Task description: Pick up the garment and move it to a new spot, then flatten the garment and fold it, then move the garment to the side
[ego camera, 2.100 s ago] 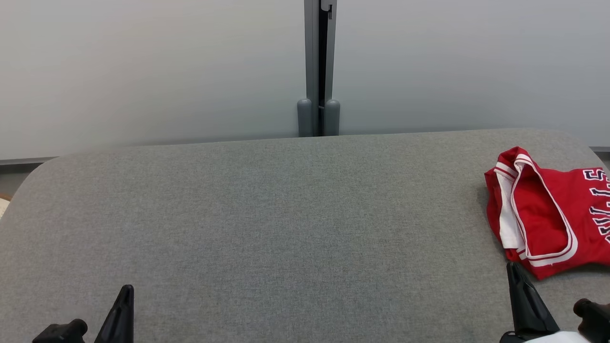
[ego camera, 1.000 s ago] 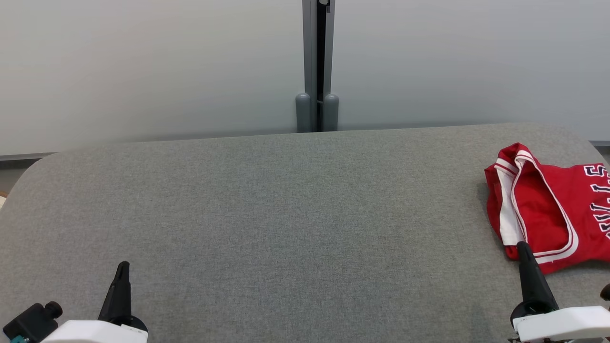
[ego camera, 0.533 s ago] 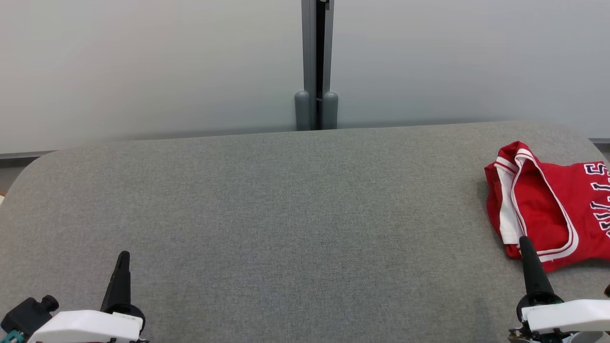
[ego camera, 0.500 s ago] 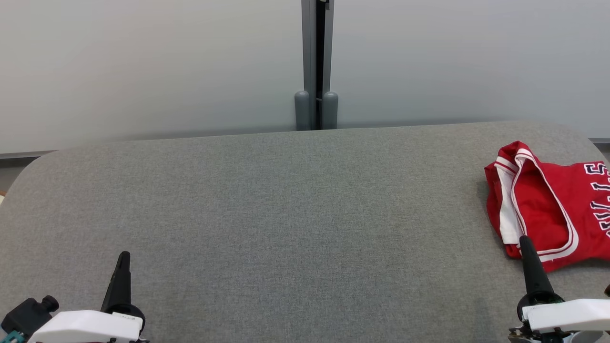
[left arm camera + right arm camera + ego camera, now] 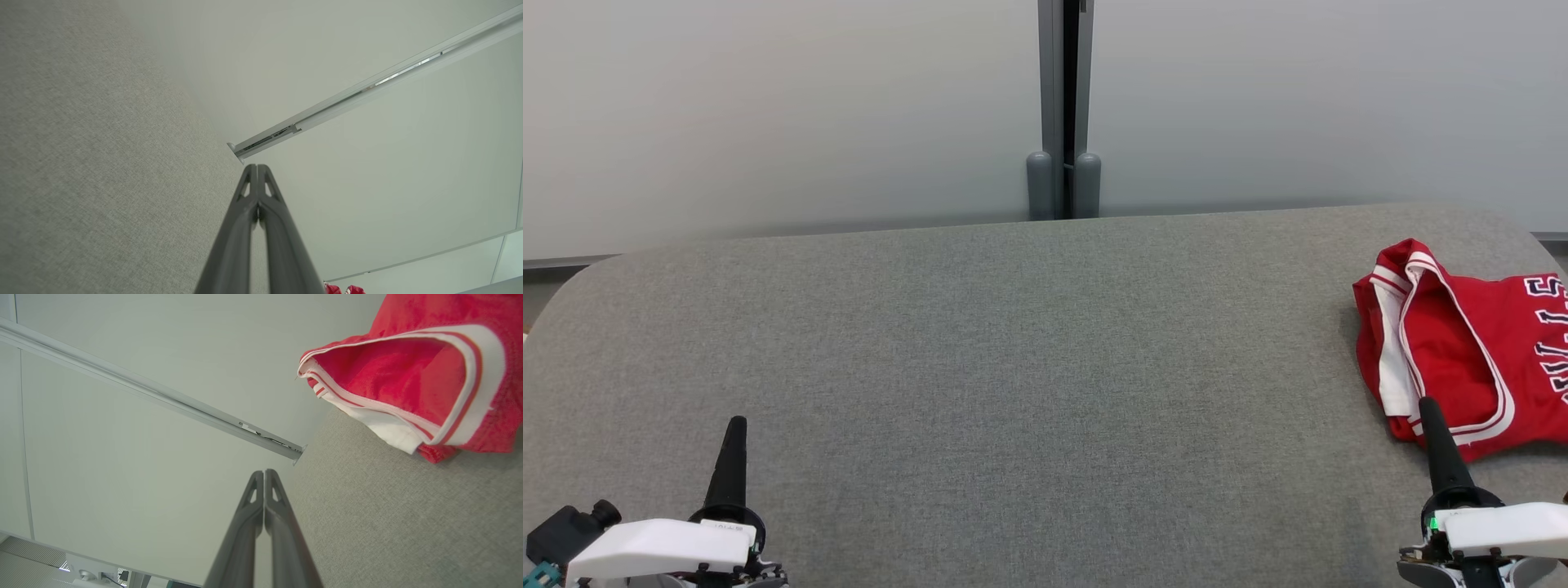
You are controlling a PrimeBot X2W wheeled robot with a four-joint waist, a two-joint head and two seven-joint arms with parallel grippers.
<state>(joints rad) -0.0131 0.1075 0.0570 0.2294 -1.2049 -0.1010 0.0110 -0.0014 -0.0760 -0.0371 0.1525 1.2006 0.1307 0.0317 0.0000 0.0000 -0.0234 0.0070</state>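
A red jersey with white trim and dark lettering [image 5: 1462, 343] lies crumpled at the right end of the grey table [image 5: 1013, 343]; the right wrist view shows the jersey [image 5: 408, 375] close by. My right gripper [image 5: 1427, 404] is shut and empty, its tip overlapping the jersey's near edge in the head view, while the right wrist view shows the right gripper [image 5: 263, 471] apart from the cloth. At the near left, well away from the jersey, my left gripper [image 5: 735, 425] is shut with nothing in it, and the left wrist view shows the left gripper [image 5: 256, 166] with fingers pressed together.
Pale wall panels with a grey vertical post [image 5: 1062, 106] stand right behind the table's far edge. The table has rounded corners [image 5: 580, 278].
Both grippers have come further up into the head view, showing their white wrists. The camera has tilted slightly, shifting the table and jersey a little upward in the picture.
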